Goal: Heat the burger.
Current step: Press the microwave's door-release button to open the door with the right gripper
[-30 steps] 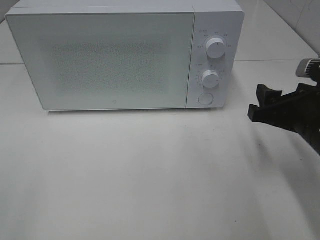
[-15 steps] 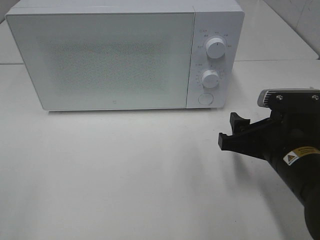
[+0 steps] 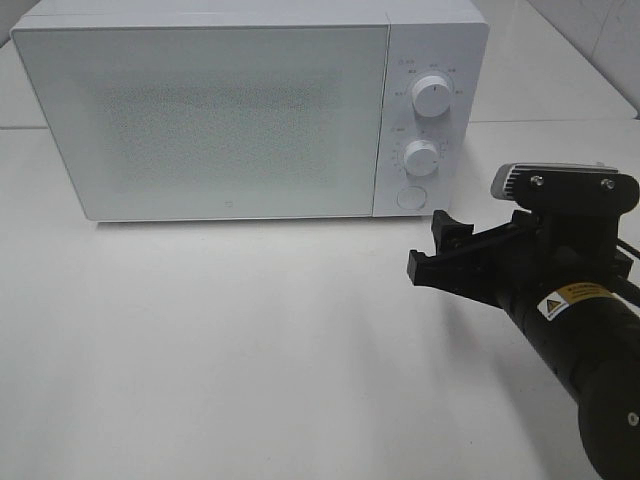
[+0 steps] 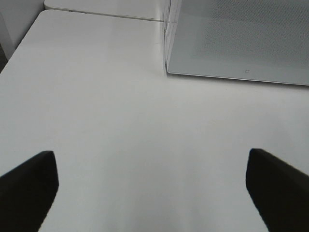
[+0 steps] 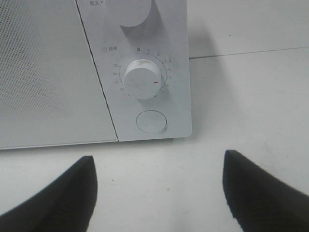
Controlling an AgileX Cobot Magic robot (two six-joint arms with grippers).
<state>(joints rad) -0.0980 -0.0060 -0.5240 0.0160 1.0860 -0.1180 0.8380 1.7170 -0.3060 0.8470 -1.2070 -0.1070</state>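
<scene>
The burger is out of view in every frame. A white microwave [image 3: 200, 120] stands at the back of the table with its frosted door shut. My right gripper [image 3: 428, 245] hovers open and empty just in front of the control panel's lower right corner. In the right wrist view the right gripper [image 5: 158, 162] faces the lower knob [image 5: 142, 79] and the round button [image 5: 151, 121], a short way off and touching neither. My left gripper [image 4: 149, 157] is open over bare table, left of the microwave [image 4: 241, 43], with nothing between its fingers.
The control panel carries an upper knob [image 3: 431, 96], a lower knob [image 3: 421, 157] and a round button [image 3: 410, 197]. The white table [image 3: 250, 350] spreads in front of the microwave. A seam between table panels runs behind it on the right [image 3: 560, 121].
My right arm has come in from the right edge, moving left and down toward the microwave's control panel. Its jaws stay open. The microwave has not moved.
</scene>
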